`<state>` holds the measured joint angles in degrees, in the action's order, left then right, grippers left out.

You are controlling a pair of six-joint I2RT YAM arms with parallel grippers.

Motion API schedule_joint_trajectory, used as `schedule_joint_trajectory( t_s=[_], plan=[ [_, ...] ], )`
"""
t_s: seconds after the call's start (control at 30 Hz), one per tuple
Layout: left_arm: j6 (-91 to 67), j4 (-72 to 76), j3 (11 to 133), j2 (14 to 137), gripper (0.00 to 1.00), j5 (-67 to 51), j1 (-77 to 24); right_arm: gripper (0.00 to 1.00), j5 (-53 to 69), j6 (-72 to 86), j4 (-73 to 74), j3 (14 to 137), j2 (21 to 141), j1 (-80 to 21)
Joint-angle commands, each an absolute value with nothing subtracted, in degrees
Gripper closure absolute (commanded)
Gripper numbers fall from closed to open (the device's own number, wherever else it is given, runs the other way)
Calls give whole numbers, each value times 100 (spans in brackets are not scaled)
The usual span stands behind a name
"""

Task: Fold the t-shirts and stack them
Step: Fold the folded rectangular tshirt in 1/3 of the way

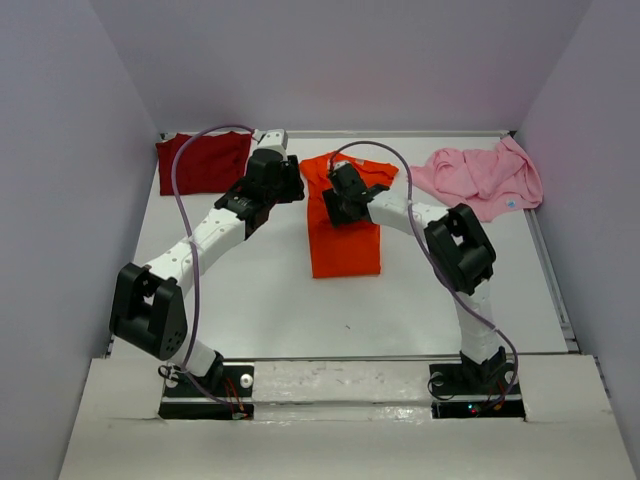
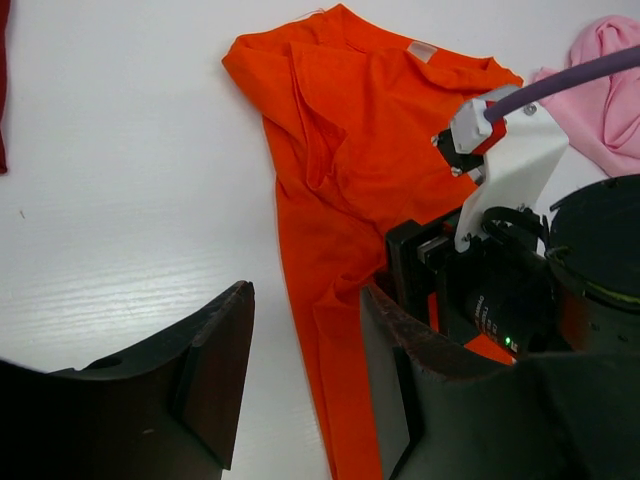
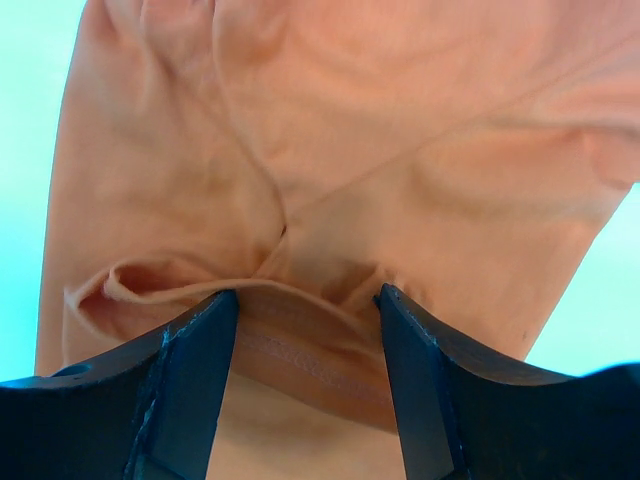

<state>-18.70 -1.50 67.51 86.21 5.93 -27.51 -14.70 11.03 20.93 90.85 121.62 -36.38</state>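
At tabletop (image 1: 270,310) centre, the orange t-shirt (image 1: 345,240) lies folded into a long strip, collar end far. Right claw (image 3: 307,300) is wide, its fingers straddling a rumpled fold of the shirt without pinching it. Left claw (image 2: 305,310) is wide too, over the shirt's left edge, nothing in it. Maroon t-shirt (image 1: 203,162) lies flat in the far left corner. Pink t-shirt (image 1: 480,178) lies crumpled at far right.

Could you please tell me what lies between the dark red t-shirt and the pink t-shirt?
The orange t-shirt lies there, with the left gripper and right gripper at its upper part, seen in the top view.
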Motion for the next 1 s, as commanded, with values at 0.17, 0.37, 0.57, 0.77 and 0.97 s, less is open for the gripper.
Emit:
schedule_joint_trajectory(
  t_s=[0.17,0.37,0.57,0.77,0.97],
  plan=[
    [-1819,35,6847,8622,44,387,-2716,36,-1573,888,2346,10186,12682,-3366],
    [-1819,26,6855,8640,44,360,-2716,36,-1643,774,2654,10871,12858,-3313],
    [-1837,9,6864,8648,44,396,-2716,36,-1372,1036,3023,11048,12526,-3261],
    [-2215,-149,6821,8526,44,308,-2760,37,-1046,1678,2664,9161,10708,-3261],
    [-3655,1244,4995,7823,46,-518,-2883,40,-765,2249,2163,6852,8995,-3261]
  ],
)
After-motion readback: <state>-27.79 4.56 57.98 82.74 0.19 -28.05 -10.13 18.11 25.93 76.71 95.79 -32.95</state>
